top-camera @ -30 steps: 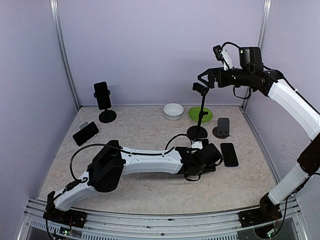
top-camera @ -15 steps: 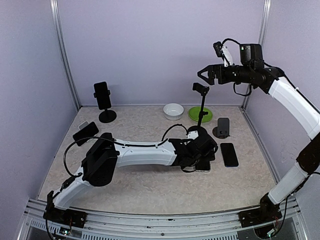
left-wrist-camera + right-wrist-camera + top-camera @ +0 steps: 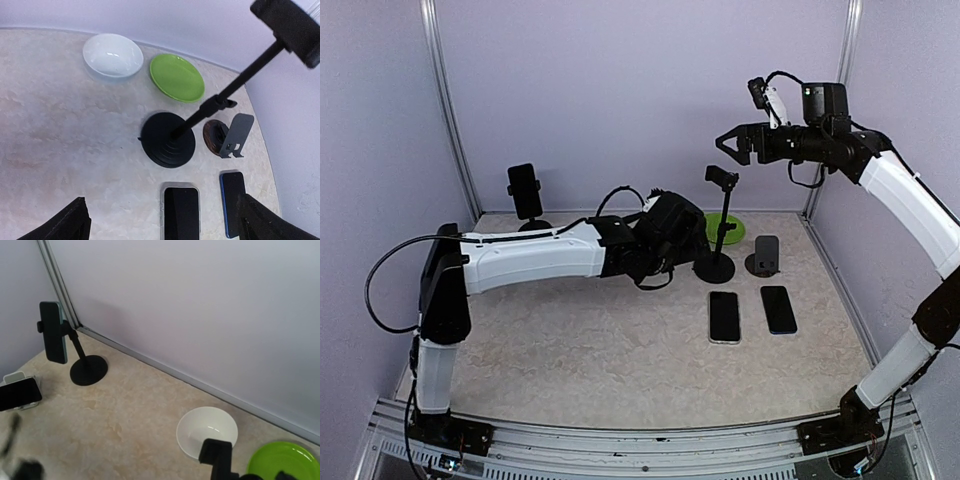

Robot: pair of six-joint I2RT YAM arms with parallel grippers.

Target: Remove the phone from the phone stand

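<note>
The left jaws stand wide apart and empty, a phone (image 3: 181,212) flat on the bench (image 3: 75,145) below them; the right jaws, blurred in their own view, look apart and empty too.

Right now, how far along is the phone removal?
Done, apparently: the tall stand holds nothing and two phones lie flat on the table near its base. In hand: nothing; the left pincer is open, the right pincer too. Left: a phone sits clamped in the back-left stand.
</note>
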